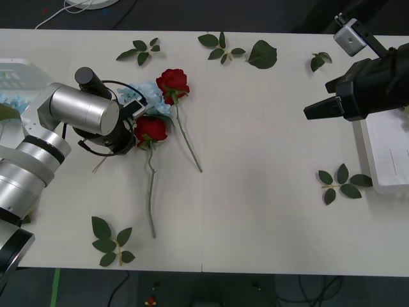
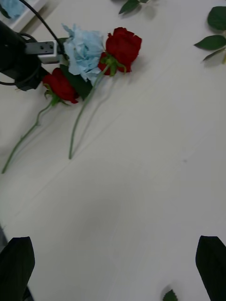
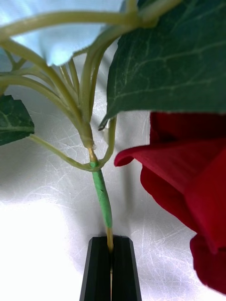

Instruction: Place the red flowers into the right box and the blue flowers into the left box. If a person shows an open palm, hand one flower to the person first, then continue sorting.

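Blue flower's stem (image 3: 102, 197) pinched in left pincer (image 3: 111, 247) (rose (image 3: 188, 188) beside).

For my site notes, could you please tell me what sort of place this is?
Probably a robotics lab test bench: a plain white table with cables behind, artificial deep-red roses and loose green leaf sprigs staged as props, and a white plastic tray for sorting.

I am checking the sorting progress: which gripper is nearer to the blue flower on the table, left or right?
Left. The left gripper is shut on the blue flower, pinching its stem. The right gripper hangs open far across the table, beside the right box.
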